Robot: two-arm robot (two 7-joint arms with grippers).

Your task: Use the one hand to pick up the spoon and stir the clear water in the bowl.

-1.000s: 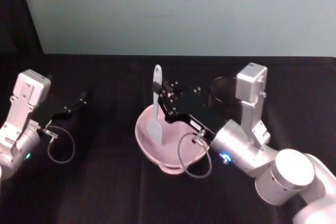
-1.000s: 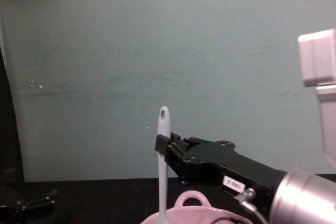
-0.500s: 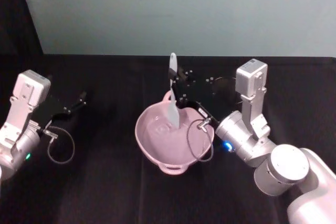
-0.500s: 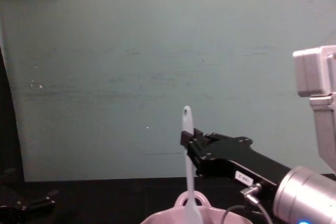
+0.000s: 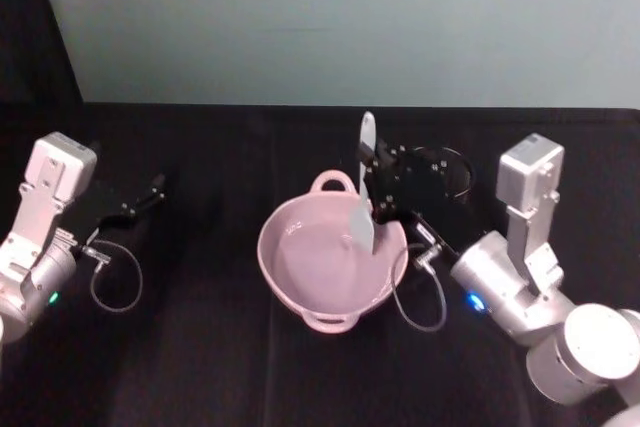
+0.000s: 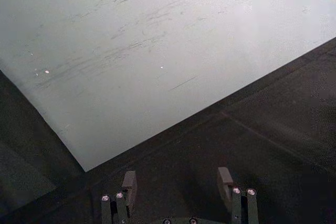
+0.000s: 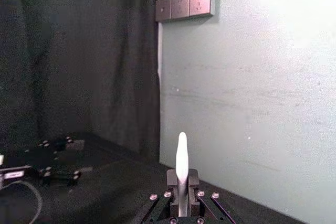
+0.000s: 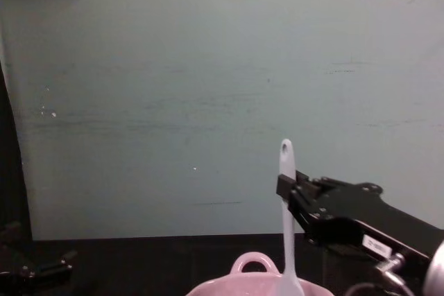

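Observation:
The pale pink bowl (image 5: 310, 272) sits mid-table with water in it; its loop handle (image 8: 254, 263) faces the wall. My right gripper (image 5: 372, 179) is shut on the white spoon (image 5: 363, 197), which stands nearly upright. The spoon's blade dips into the bowl at its right side, and the handle's holed end (image 8: 286, 149) points up. In the right wrist view the spoon handle (image 7: 181, 167) rises from between the closed jaws. My left gripper (image 5: 150, 191) is parked at the left of the table, open with nothing between its fingers (image 6: 129, 182).
A black mesh cup (image 5: 445, 172) stands behind my right gripper, close to the bowl's far right. The black-clothed table (image 5: 200, 347) ends at a pale green wall (image 5: 330, 27). A dark curtain hangs at the far left.
My right gripper has swept the spoon from the bowl's left side across to its right side, keeping it upright. The left arm has stayed still.

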